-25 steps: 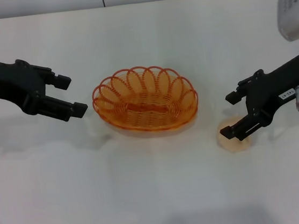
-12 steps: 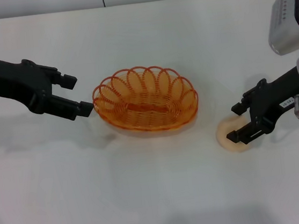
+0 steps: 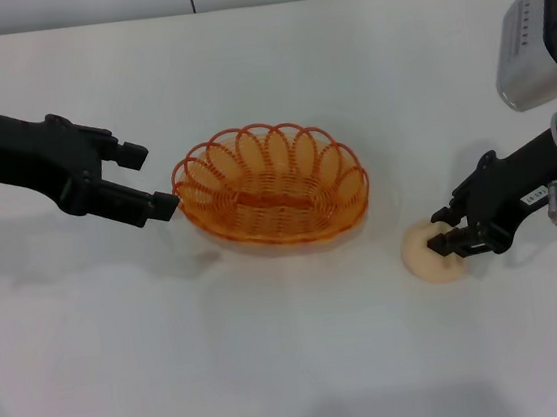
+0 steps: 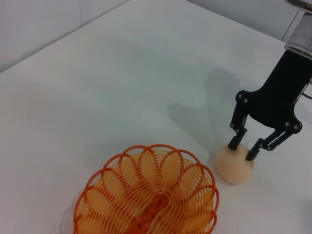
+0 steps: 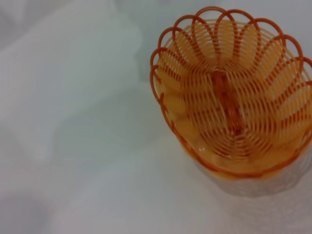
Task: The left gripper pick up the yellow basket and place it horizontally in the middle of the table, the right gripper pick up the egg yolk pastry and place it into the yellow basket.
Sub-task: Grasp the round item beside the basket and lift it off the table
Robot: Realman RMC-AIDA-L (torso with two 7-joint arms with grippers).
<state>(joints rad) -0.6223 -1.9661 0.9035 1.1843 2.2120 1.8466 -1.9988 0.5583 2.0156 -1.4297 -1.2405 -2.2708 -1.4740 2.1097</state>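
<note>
Orange-yellow wire, the basket sits upright with its long side across the middle of the white table, nothing inside it. The left gripper hangs at the basket's left end, fingers spread apart, the lower fingertip just beside the rim; whether it touches cannot be told. Well to the right of the basket the pastry lies on the table. The right gripper is down over it, its two fingertips at the pastry's top, jaws still partly parted. In the left wrist view those fingers press at the pastry's upper edge.
</note>
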